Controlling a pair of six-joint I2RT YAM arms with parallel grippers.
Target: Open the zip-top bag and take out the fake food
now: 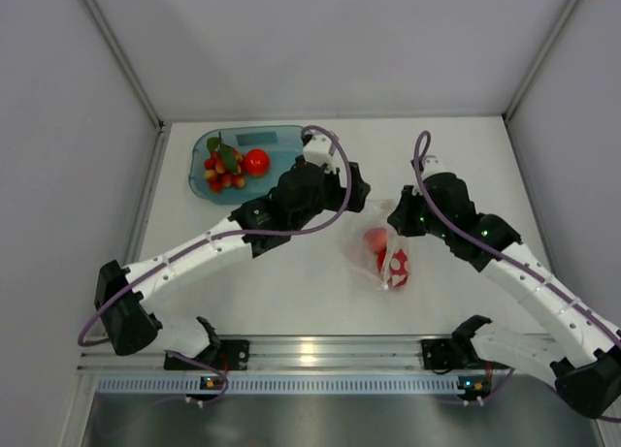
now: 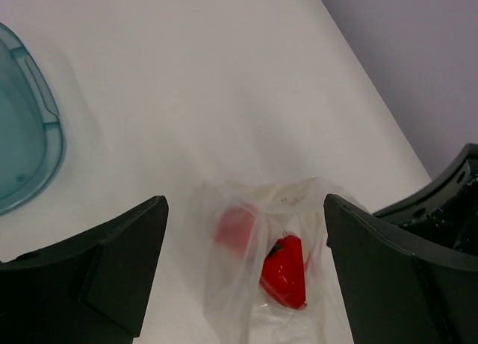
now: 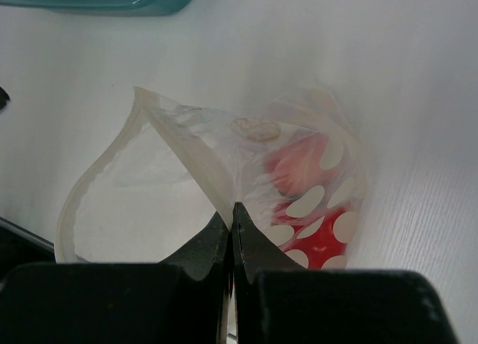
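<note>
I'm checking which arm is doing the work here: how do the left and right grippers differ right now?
The left gripper stands wide open and holds nothing; the right gripper is shut, pinching the rim of the zip-top bag. The left gripper hovers over the bag, seemingly clear of it; the right gripper touches it. Both are black, two-fingered and pointed at that bag.

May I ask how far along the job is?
Done: the clear dotted plastic bag is open; a red berry cluster and round red tomato lie in the teal tray. In hand: the right pincer pinches the bag's rim, the left pincer open nearby. Left: a red pepper and pinkish piece inside.
</note>
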